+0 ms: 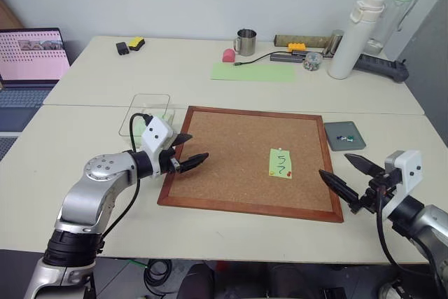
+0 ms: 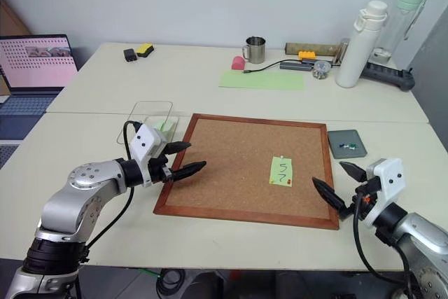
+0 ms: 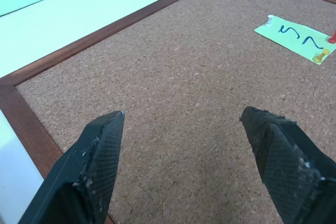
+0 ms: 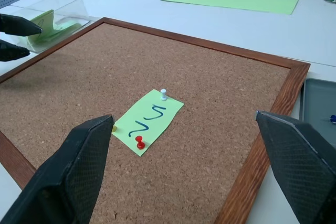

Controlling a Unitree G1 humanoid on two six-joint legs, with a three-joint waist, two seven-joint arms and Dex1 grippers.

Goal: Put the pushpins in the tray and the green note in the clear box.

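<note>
The green note (image 4: 148,121) is pinned to the corkboard (image 1: 231,159) by three pushpins (image 4: 139,142), with both grippers' fingers spread wide and empty. Pin removal is judged due: the right gripper (image 1: 348,174), nearer, must close on one pin head.

Three pushpins (image 4: 164,94) hold one green note (image 4: 149,121), beside one tray (image 1: 345,135) and one clear box (image 1: 145,114).

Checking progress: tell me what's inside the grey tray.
The tray holds blue, green and white pushpins, lying loose. Nothing covers them.
</note>
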